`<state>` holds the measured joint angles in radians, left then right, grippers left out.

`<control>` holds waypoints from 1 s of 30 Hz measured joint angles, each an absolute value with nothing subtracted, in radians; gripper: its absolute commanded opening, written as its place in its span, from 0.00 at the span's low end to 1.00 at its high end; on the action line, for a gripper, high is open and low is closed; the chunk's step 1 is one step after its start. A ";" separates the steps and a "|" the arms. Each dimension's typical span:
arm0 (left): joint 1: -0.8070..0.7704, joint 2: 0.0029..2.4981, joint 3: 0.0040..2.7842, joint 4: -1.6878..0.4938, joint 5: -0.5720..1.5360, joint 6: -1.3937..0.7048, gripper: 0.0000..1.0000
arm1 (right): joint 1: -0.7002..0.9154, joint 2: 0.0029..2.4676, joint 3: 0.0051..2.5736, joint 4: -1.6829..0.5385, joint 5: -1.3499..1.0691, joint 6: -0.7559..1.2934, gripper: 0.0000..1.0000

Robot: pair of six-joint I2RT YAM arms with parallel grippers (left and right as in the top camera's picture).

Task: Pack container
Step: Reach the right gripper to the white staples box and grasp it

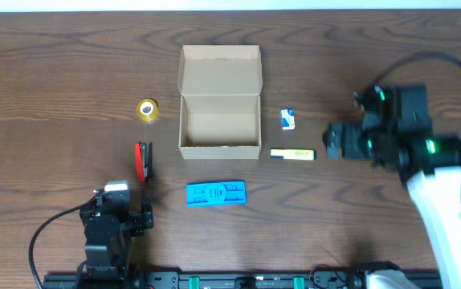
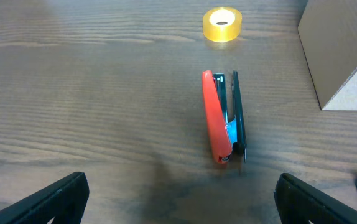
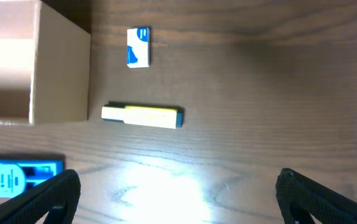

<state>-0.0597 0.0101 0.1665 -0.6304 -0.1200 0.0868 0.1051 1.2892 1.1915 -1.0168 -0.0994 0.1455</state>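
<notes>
The tan cardboard container [image 1: 219,120] stands open at mid table, its flap lid folded back; its inside looks empty. It also shows in the left wrist view [image 2: 343,53] and the right wrist view [image 3: 35,62]. A yellow highlighter [image 1: 292,153] [image 3: 142,116] and a small blue-white box [image 1: 288,120] [image 3: 139,47] lie to its right. A red stapler [image 1: 143,162] [image 2: 222,116], a tape roll [image 1: 148,109] [image 2: 222,24] and a blue flat item [image 1: 215,193] [image 3: 17,177] lie left and in front. My left gripper [image 2: 178,202] is open, empty, short of the stapler. My right gripper [image 3: 178,196] is open, empty, right of the highlighter.
The dark wood table's far edge [image 1: 230,10] runs along the top of the overhead view. The right arm [image 1: 439,201] reaches in from the lower right; the left arm's base [image 1: 110,233] sits at the lower left.
</notes>
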 measured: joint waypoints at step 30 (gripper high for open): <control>-0.060 0.010 0.167 -0.629 -0.120 0.087 0.95 | 0.274 1.982 1.412 -0.764 -0.055 0.200 0.99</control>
